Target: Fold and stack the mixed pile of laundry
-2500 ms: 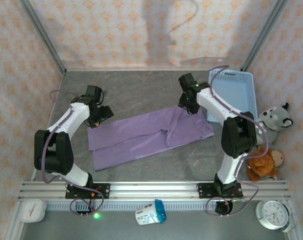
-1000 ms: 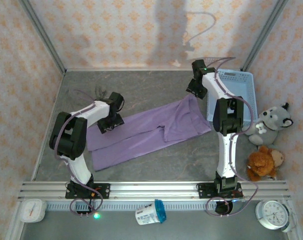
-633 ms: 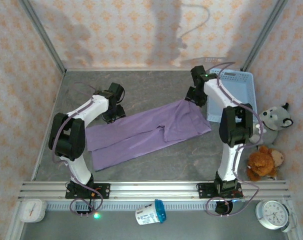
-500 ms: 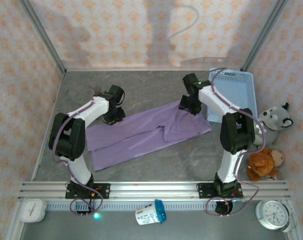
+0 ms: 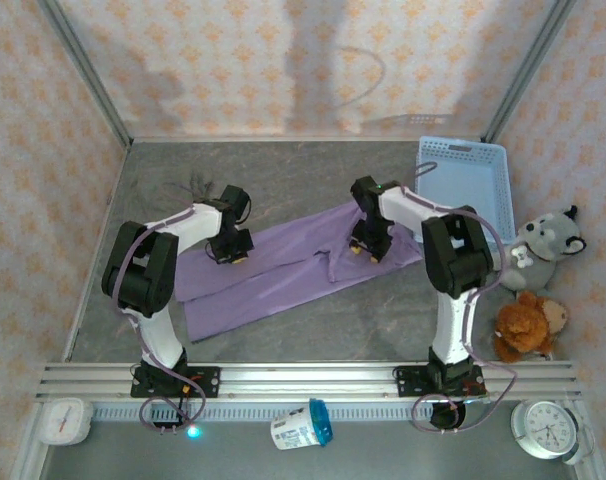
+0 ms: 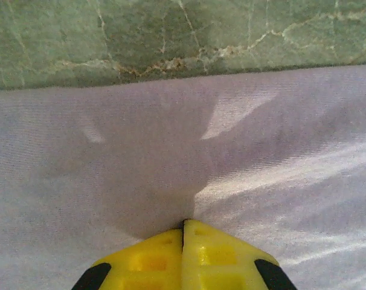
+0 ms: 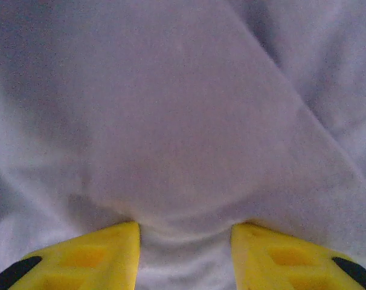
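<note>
Marbled surface [image 5: 283, 170] bore the lavender trousers [image 5: 283, 275]; left tool [image 5: 233, 251] pinched the cloth in from its edge, right tool [image 5: 366, 248], spread, straddled a ridge, seemingly for folding.

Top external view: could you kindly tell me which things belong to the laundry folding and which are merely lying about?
Belonging to the job:
lavender garment
left gripper, shut on the cloth in from its far edge
right gripper, open, pressed into the cloth

Lying about:
blue basket
grey wolf toy
brown teddy
tipped cup
square clock
round clock
</note>
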`<move>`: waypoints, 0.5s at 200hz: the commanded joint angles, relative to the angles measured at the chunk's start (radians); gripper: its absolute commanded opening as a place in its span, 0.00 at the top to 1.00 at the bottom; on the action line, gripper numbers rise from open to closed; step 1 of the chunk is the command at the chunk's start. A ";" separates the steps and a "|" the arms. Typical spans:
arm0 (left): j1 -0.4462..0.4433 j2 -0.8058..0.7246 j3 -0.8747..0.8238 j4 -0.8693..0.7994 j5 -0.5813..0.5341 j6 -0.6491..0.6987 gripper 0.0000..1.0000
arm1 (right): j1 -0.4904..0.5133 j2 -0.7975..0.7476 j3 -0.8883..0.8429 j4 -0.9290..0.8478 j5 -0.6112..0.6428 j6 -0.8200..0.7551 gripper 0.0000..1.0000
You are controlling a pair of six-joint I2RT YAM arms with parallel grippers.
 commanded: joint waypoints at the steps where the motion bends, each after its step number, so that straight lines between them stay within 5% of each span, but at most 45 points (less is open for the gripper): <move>1: -0.023 0.068 -0.058 0.024 0.013 -0.076 1.00 | -0.056 0.133 0.136 0.034 0.102 0.010 0.56; 64: -0.167 0.125 0.084 0.047 0.096 -0.296 1.00 | -0.138 0.507 0.903 -0.104 0.030 -0.189 0.55; 100: -0.233 0.052 0.207 0.021 0.063 -0.344 1.00 | -0.150 0.533 1.145 -0.174 -0.058 -0.248 0.48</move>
